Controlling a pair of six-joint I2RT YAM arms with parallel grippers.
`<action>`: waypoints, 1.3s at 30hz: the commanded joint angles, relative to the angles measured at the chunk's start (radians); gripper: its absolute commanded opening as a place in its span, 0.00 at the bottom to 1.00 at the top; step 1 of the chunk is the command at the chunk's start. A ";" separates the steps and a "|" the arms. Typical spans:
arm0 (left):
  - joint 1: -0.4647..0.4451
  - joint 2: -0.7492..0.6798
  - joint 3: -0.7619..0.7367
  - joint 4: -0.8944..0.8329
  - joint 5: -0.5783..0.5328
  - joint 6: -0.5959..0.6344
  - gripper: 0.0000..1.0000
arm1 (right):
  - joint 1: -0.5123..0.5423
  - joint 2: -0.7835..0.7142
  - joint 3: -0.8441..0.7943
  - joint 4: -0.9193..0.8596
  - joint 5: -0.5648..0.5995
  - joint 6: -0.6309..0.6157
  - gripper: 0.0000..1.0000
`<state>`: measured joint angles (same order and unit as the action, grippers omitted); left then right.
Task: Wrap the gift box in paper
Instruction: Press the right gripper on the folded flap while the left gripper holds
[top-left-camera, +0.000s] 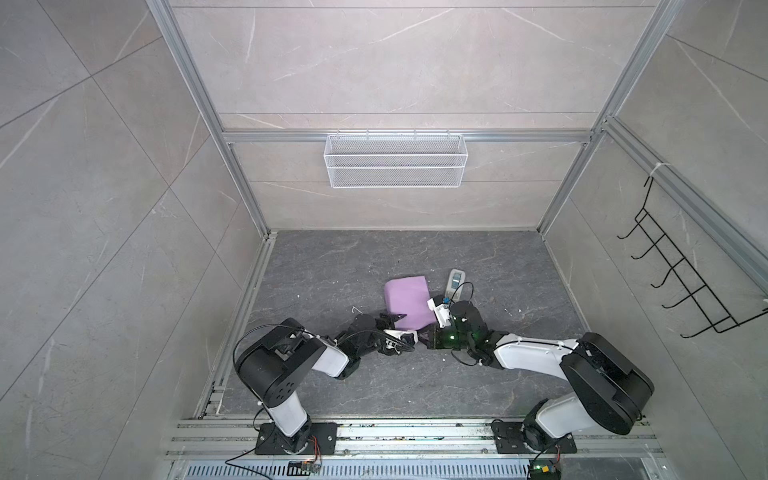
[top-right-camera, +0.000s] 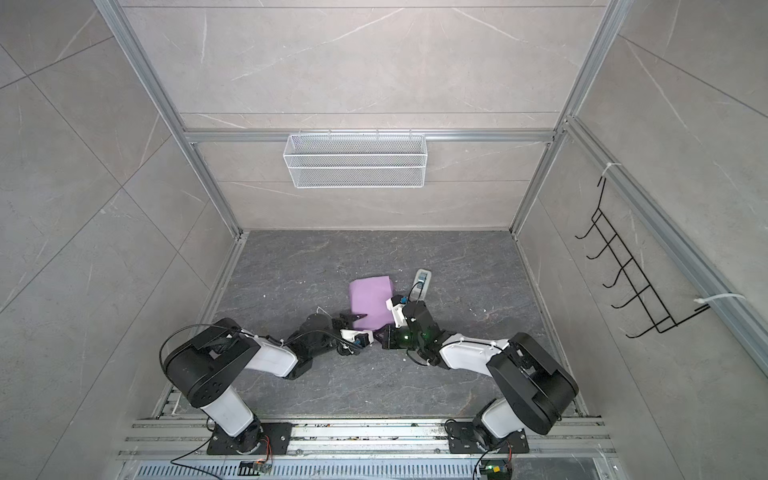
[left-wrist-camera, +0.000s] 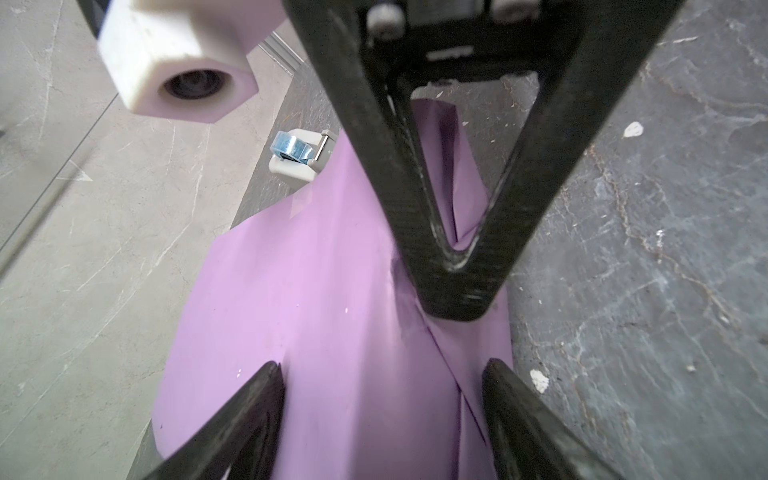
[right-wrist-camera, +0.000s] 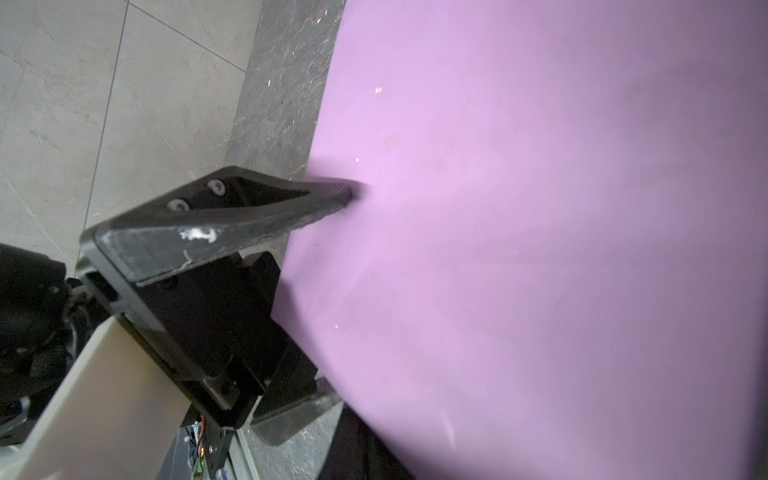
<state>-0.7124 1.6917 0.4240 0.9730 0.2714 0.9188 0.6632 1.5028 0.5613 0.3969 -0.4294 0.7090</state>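
Nearest me the left gripper (left-wrist-camera: 382, 370) straddles a fold of the paper (top-left-camera: 407, 299), jaws wide and empty, the right gripper (left-wrist-camera: 455, 291) beside it closed, tip on a crease; at the middle of the desk (top-left-camera: 332, 266) that thin, light, crease-prone sheet hides the gift box, so I'd pinch folded edges.

Grey marbled walls (top-left-camera: 395, 62), dark stone floor (top-left-camera: 415, 386)

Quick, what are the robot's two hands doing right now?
Left gripper: open, at the purple paper.
Right gripper: closed, tip touching it; whether it grips cannot be told.
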 joint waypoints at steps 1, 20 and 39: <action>0.011 0.025 0.002 -0.070 0.005 -0.031 0.77 | -0.004 0.008 0.014 0.030 0.032 0.062 0.09; 0.010 0.027 0.002 -0.069 0.008 -0.032 0.76 | -0.004 -0.016 -0.013 0.043 0.086 0.202 0.19; 0.010 0.030 0.005 -0.070 0.006 -0.031 0.76 | -0.004 -0.047 -0.023 -0.048 0.113 0.232 0.30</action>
<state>-0.7063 1.6924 0.4263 0.9722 0.2676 0.9157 0.6632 1.4834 0.5476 0.3912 -0.3450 0.9325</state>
